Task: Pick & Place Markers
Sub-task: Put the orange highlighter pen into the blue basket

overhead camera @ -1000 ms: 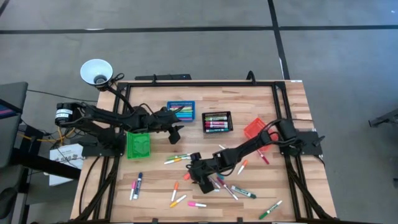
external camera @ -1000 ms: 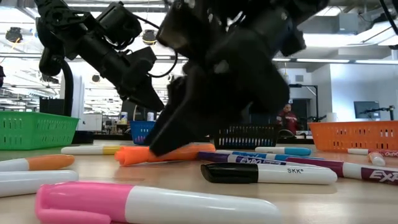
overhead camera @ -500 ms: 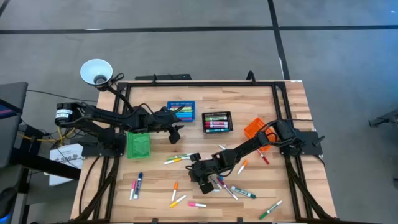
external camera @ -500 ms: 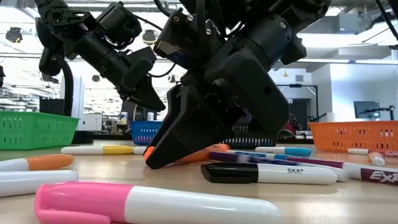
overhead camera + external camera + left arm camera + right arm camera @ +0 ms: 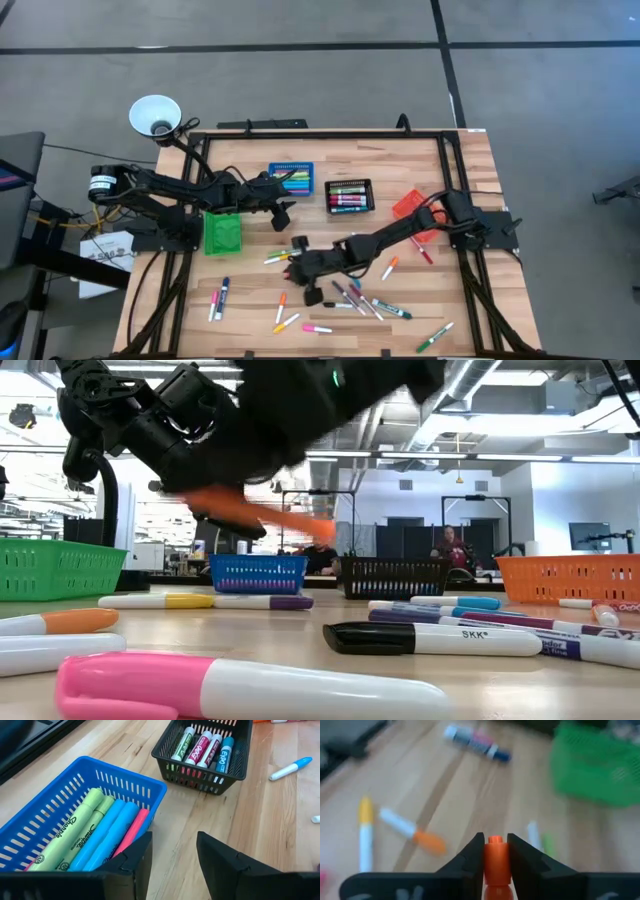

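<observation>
Several markers [image 5: 352,296] lie scattered flat on the wooden table [image 5: 460,170]. My right gripper [image 5: 299,263] hovers over the table's middle, left of that cluster, shut on an orange marker [image 5: 495,854]. The same marker shows as a blurred orange streak [image 5: 255,510] above the table in the low view. My left gripper [image 5: 284,214] hangs open, with nothing between its fingers, beside the blue bin [image 5: 75,830] of markers. My right gripper pinches the orange marker between its two fingers [image 5: 472,851]. The marker's orange end [image 5: 495,841] shows in the gap at the fingertips. The marker is lifted clear of the table and tilted.
A blue bin [image 5: 291,180] and a black bin [image 5: 349,195] with markers stand at the far middle. A green bin [image 5: 222,232] is at the left and an orange bin [image 5: 410,208] at the right. Loose markers [image 5: 220,298] lie near the front edge.
My right gripper has shut on the orange marker where it lay on the table. It has then risen and gone toward the table's left edge, lifting the marker clear of the table.
</observation>
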